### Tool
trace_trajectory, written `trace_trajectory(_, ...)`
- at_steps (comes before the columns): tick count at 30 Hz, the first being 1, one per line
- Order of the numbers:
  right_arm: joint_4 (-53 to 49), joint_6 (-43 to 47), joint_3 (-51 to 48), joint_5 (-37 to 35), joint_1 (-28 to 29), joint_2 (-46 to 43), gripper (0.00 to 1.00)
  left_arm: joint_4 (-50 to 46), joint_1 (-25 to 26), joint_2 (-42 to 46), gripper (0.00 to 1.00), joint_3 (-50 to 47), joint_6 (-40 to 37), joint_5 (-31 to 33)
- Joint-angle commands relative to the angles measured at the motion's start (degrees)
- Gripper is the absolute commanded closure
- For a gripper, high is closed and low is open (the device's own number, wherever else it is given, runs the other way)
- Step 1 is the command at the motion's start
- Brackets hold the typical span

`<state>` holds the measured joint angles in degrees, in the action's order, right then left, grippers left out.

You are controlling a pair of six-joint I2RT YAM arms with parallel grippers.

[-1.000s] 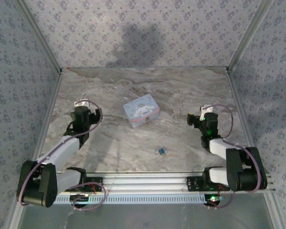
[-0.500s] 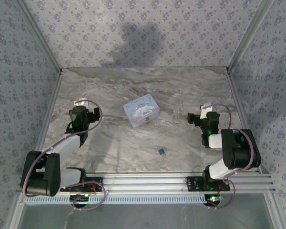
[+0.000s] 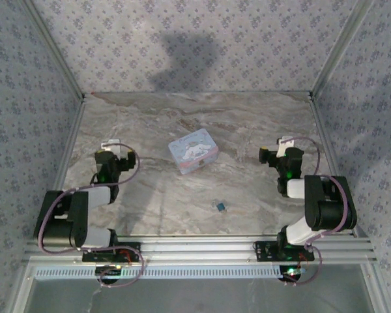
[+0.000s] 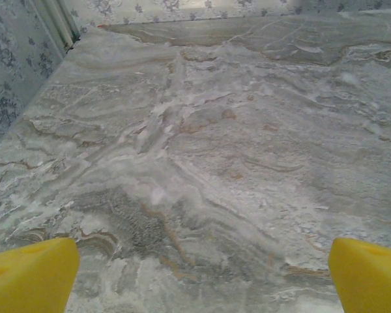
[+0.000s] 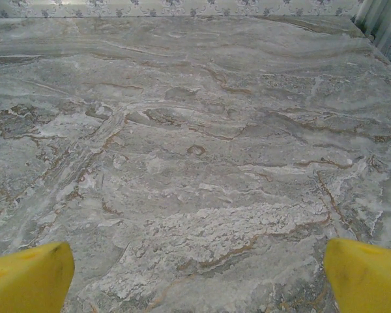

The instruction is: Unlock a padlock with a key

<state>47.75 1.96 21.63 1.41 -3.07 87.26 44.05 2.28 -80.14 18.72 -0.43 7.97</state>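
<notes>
Two arms, left arm (image 3: 85,199) and right arm (image 3: 316,202): white links between bulky black joints. Thin mauve cables (image 3: 135,163) looped along each, more coiled by the black bases (image 3: 111,255). Small green light (image 3: 288,174) near each wrist, white block (image 3: 111,142) on top. Left gripper (image 4: 202,274) and right gripper (image 5: 199,274) tipped with blunt, bright yellow fingers (image 4: 29,274).

**A printed tin on marble, papered walls all round**

A pale blue rectangular tin (image 3: 193,150) with a cartoon print on its lid lies flat, at a slant, near the middle of the grey-and-brown veined marble surface (image 3: 234,120). Wallpaper (image 3: 260,39) with small floral sprigs covers the back and side walls. A dark shadow (image 3: 186,59) falls on the back wall. Silvery metal rails (image 3: 202,248) run along the near edge.
</notes>
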Motion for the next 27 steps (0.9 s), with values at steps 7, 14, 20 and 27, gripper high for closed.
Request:
trace_trajectory(7,-1.2,-0.8,0.8,0.2,0.2,0.2,0.0,1.9,-5.7,-7.5,0.02,5.1,2.6,-10.7)
trace_trajectory(14,-1.1,-0.6,0.6,-0.3,0.5,0.1,0.0,1.7,-4.9,-7.6,0.02,5.3,2.2,-9.2)
trace_trajectory(20,-1.0,-0.3,0.6,-1.4,1.1,0.1,0.0,1.5,-4.5,-7.6,0.02,5.4,2.0,-8.6)
trace_trajectory(27,-1.2,-0.4,0.7,-1.2,1.0,0.1,0.0,1.5,-4.5,-7.6,0.02,5.4,2.0,-8.6)
